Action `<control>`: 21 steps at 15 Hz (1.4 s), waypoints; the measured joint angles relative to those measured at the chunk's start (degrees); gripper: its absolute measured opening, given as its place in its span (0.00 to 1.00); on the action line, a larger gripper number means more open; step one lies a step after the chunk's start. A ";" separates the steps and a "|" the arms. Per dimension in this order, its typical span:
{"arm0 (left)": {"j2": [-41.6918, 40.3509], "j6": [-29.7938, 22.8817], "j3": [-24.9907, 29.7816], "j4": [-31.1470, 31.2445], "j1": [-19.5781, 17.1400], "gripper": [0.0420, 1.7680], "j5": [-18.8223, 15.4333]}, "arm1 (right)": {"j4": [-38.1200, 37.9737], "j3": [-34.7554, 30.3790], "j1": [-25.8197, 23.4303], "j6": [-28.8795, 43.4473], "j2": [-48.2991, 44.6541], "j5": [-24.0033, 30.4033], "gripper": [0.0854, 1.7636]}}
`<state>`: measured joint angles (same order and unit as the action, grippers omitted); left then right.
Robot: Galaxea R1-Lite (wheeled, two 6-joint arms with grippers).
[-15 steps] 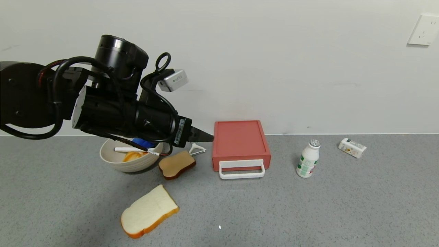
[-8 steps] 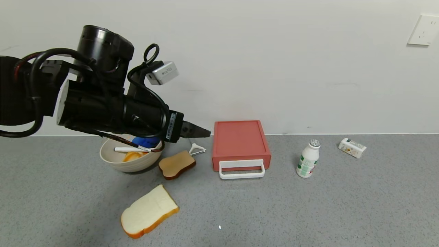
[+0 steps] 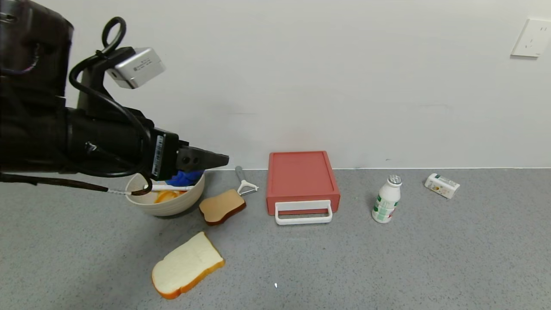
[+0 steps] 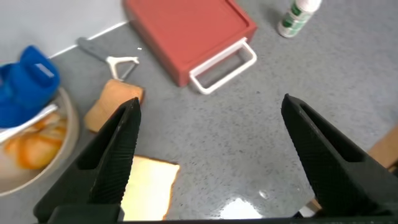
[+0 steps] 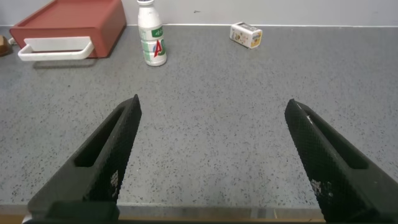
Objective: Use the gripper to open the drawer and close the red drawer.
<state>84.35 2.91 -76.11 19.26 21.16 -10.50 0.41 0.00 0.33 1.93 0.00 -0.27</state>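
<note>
The terracotta-red drawer box (image 3: 301, 176) stands against the back wall, pushed in, its white loop handle (image 3: 303, 212) facing me. It also shows in the left wrist view (image 4: 186, 34) and the right wrist view (image 5: 68, 25). My left gripper (image 3: 221, 160) is raised above the table at the left, over the bowl, well left of the drawer. In the left wrist view (image 4: 211, 112) it is open and empty. My right gripper (image 5: 214, 112) is open and empty over bare table near the front edge; it does not show in the head view.
A beige bowl (image 3: 142, 204) holds food, a blue item and a white utensil. Nearby lie a brown toast slice (image 3: 221, 207), a white bread slice (image 3: 187, 265) and a peeler (image 3: 244, 183). A small white bottle (image 3: 386, 199) and a small carton (image 3: 442, 185) stand right of the drawer.
My left arm has pulled back to the left and risen, away from the drawer. The drawer and the other things have not moved.
</note>
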 joint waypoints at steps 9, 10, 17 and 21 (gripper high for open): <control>-20.82 -0.13 17.81 -7.85 -4.28 0.96 4.74 | 0.00 0.00 0.00 -0.02 0.00 0.02 0.96; -23.03 -0.16 19.16 -7.85 -5.60 0.96 4.85 | 0.00 0.00 0.00 -0.02 0.00 0.00 0.96; -39.42 -0.41 27.62 -7.69 -12.73 0.96 7.61 | 0.00 0.00 0.00 -0.02 0.00 0.02 0.96; -47.34 -0.50 29.48 -7.11 -13.59 0.96 14.59 | 0.00 0.00 0.00 -0.04 0.00 0.02 0.96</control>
<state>37.01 2.41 -46.63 12.15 7.57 4.10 0.41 0.00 0.33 1.89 0.00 -0.24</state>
